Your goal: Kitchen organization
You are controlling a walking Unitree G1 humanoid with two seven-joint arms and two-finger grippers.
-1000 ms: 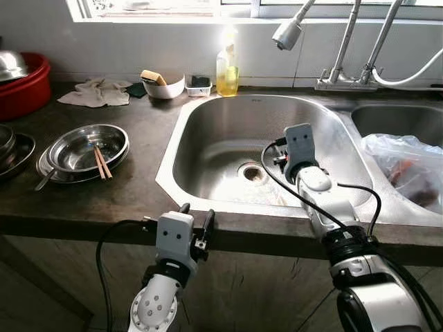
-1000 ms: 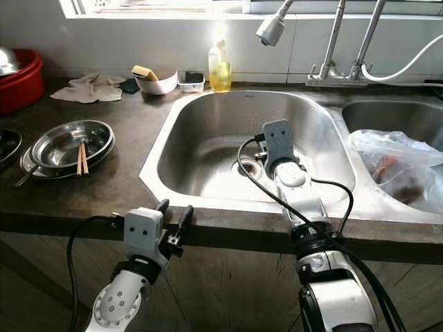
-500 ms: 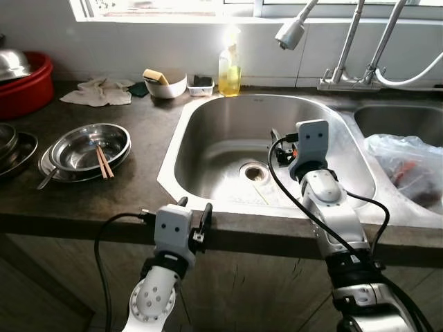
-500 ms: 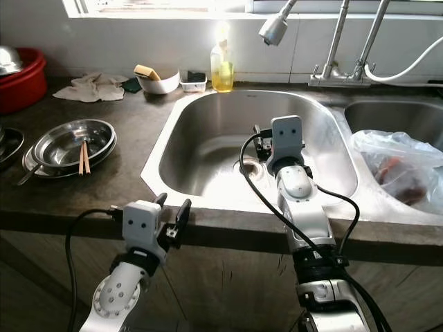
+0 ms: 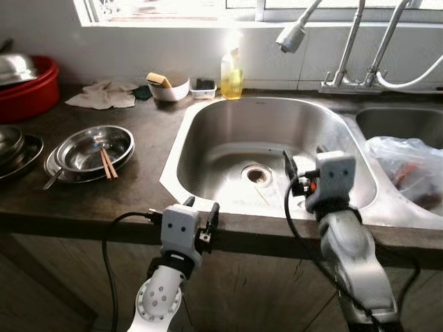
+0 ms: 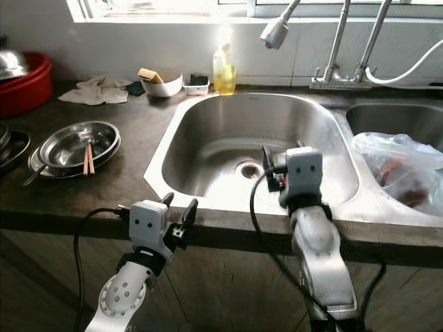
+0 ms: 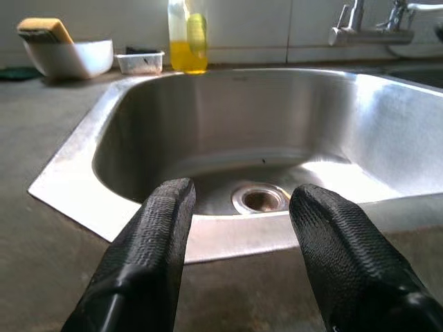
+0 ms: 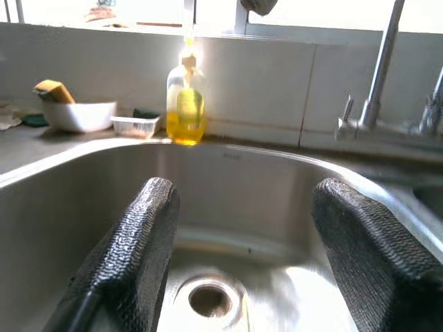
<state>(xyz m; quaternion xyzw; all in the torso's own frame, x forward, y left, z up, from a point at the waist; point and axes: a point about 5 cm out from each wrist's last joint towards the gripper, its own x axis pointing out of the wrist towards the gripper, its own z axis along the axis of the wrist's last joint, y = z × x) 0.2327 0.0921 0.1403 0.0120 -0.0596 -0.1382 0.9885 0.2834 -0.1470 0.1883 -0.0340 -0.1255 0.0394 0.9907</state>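
The steel sink lies in front of me with its drain bare. My right gripper hovers over the basin's near right side, open and empty; its wrist view looks past both fingers at the drain and the yellow soap bottle. My left gripper stands open and empty at the counter's front edge, facing the sink; its fingers frame the drain. On the left counter, steel plates hold a pair of chopsticks.
A soap bottle, a white bowl with a sponge, a small tray and a cloth line the back. A red basin sits far left. A plastic bag fills the right sink. The sprayer head hangs above.
My right gripper has drawn back from over the drain toward the sink's near right edge. The camera has shifted slightly. The left gripper keeps its place at the counter edge.
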